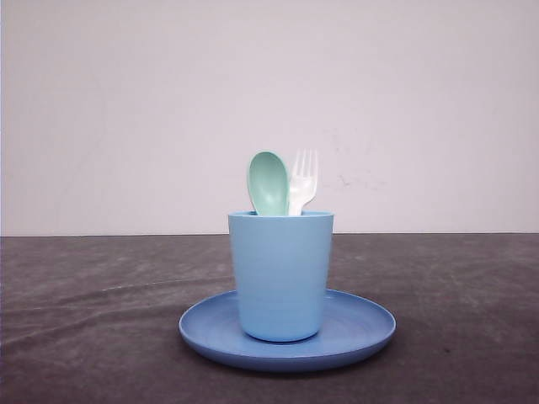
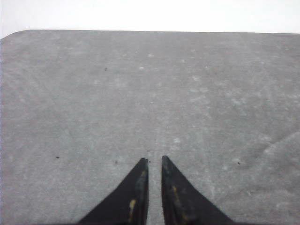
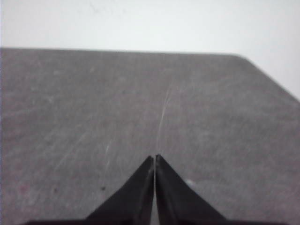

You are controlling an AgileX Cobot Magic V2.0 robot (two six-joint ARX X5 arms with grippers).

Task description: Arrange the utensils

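In the front view, a pale mint-green spoon (image 1: 268,183) and a white fork (image 1: 302,181) stand upright side by side in a light blue cup (image 1: 280,273). Their heads stick out above the rim, spoon on the left, fork on the right. The cup stands on a round blue plate (image 1: 362,324) at the table's middle. My left gripper (image 2: 154,159) hovers over bare grey table with a narrow slit between its black fingers and nothing in it. My right gripper (image 3: 154,156) is shut and empty, also over bare table.
The dark grey table (image 1: 101,311) stretches to both sides of the plate, ending at a white wall behind. A rounded table corner (image 2: 18,33) appears in the left wrist view, and another corner (image 3: 243,57) in the right wrist view.
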